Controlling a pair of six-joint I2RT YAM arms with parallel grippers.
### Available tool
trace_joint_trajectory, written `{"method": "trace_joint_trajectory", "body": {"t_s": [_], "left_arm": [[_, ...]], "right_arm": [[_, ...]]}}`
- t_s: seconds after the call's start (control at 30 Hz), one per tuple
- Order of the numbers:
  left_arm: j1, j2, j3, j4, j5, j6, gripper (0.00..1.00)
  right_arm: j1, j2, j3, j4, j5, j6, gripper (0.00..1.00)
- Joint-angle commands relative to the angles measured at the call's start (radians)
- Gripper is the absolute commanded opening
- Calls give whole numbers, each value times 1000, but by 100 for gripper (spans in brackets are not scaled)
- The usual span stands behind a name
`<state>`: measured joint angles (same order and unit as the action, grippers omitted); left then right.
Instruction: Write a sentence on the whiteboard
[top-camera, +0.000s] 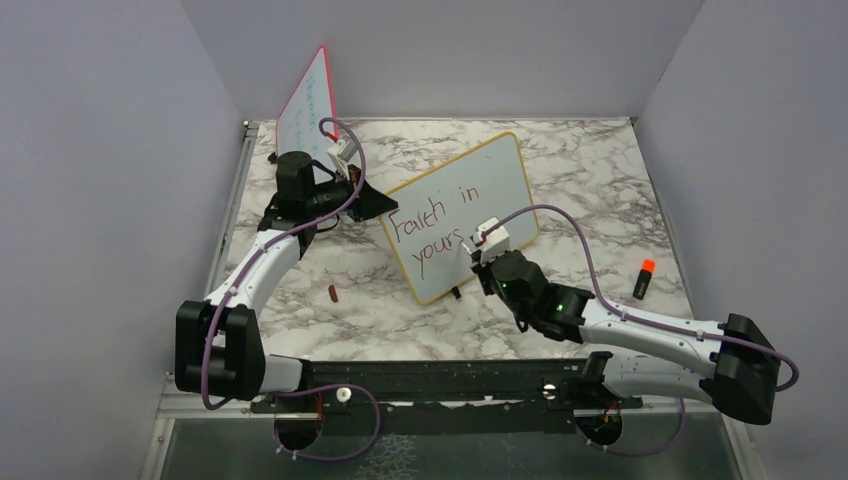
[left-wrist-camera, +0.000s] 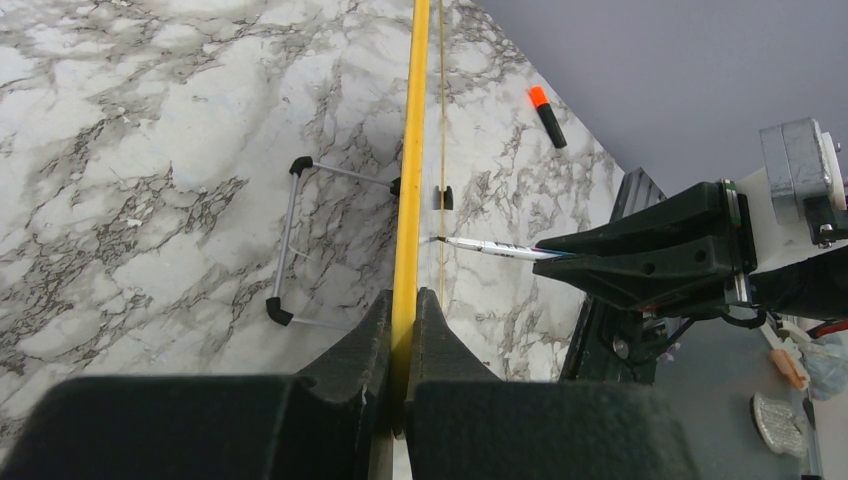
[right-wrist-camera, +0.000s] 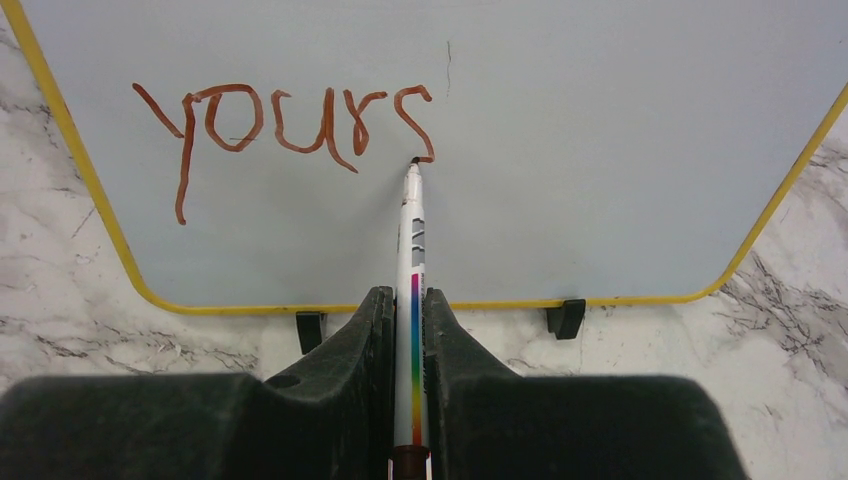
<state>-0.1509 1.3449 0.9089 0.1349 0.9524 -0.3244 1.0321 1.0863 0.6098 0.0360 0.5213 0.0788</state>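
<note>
Far left of the whiteboard (top-camera: 495, 175), behind it and apart, a red-framed board (top-camera: 308, 100) leans at the back of the marble table (top-camera: 600, 170); it plays no part in the work.

The left gripper (left-wrist-camera: 405, 300) is closed narrow on the whiteboard's yellow frame at its left edge, one finger on each face. In my judgement this grip is there to brace the board, which stands tilted on a light wire stand (left-wrist-camera: 285, 240) and small black feet and would likely slide or tip under pen pressure.

On the table in front of the whiteboard's left corner lies a small red piece (top-camera: 333, 293), possibly a pen cap; too small to confirm.

The sentence (top-camera: 435, 225) sits on the whiteboard's front face in dark red, reading "Faith in" on the upper line and "yours" below. It looks unfinished, the second line being mid-word.

The right gripper (right-wrist-camera: 410, 310) is clamped on a white marker (right-wrist-camera: 412, 240) with a rainbow stripe, the barrel running straight out between the fingers. The tip touches the board at the foot of the final "s". Holding the marker in line with the wrist appears meant to keep the stroke steady and the tip in the camera's sight.

Well right of the whiteboard, a spare pen (top-camera: 643, 278) with an orange cap lies on the table, untouched.
</note>
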Motion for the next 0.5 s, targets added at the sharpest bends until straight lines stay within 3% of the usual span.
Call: {"method": "trace_joint_trajectory", "body": {"t_s": [0.0, 0.47], "left_arm": [[-19, 35, -11, -89, -38, 56, 0], [-19, 33, -10, -90, -39, 56, 0]], "right_arm": [[-1, -1, 17, 33, -72, 6, 1], [-1, -85, -8, 53, 32, -2, 1]]}}
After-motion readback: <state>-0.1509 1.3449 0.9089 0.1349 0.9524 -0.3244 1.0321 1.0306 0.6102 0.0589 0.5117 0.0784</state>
